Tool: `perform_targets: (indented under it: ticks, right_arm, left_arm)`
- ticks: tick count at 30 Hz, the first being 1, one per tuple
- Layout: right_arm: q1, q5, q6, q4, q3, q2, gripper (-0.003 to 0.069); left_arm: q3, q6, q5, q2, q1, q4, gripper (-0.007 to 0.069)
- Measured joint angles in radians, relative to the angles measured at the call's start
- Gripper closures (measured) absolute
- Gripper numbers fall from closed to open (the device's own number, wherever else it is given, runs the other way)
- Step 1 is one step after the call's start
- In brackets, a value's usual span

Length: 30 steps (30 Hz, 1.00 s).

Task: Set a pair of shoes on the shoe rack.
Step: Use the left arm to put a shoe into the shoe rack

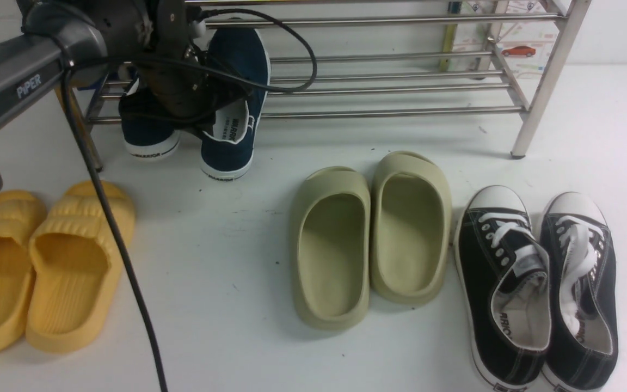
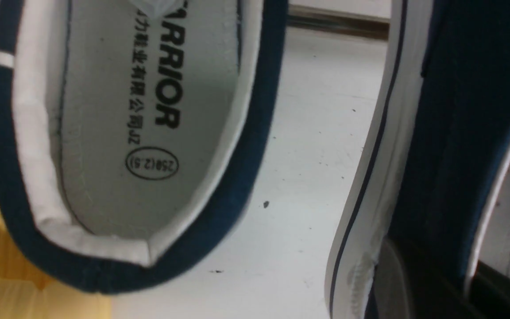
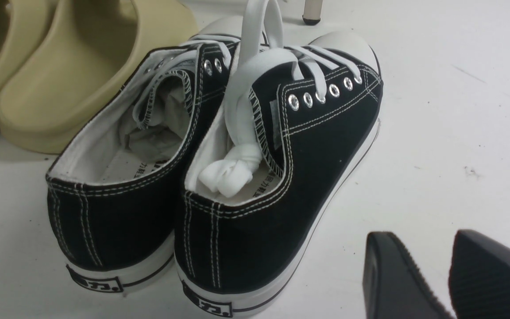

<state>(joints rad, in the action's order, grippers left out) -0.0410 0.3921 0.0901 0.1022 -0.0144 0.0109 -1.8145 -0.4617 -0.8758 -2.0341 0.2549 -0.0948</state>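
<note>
Presently the shoes (image 1: 237, 65) are seen tilted at the far-left lower tier of the rack (image 1: 389, 112), heels overhanging, one collar pinched in the clenched left tool (image 1: 196, 106). Soles should be settled flat across the bars before release.

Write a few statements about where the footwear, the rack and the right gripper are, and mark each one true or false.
1. The olive foam slides lie between the yellow foam slides and the black lace-up canvas sneakers. True.
2. The black sneakers sit on the shiny steel bar rack. False: they stand on the white floor in front of it.
3. The right gripper grips a black sneaker. False: its jaws are apart and empty, beside the sneakers.
4. The navy blue canvas slip-on shoes are at the rack's left end, heels sticking out in front. True.
</note>
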Motion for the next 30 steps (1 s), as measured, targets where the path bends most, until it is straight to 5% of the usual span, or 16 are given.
perform_targets:
  ticks: [22,30]
  right_arm:
    - [0.0,0.0,0.0,0.0,0.0,0.0,0.0419]
    - [0.0,0.0,0.0,0.0,0.0,0.0,0.0419]
  left_arm:
    - [-0.005,-0.143,0.099,-0.023,0.0,-0.102,0.0622]
    - [-0.013,-0.147,0.134,-0.023,0.0,-0.111,0.051]
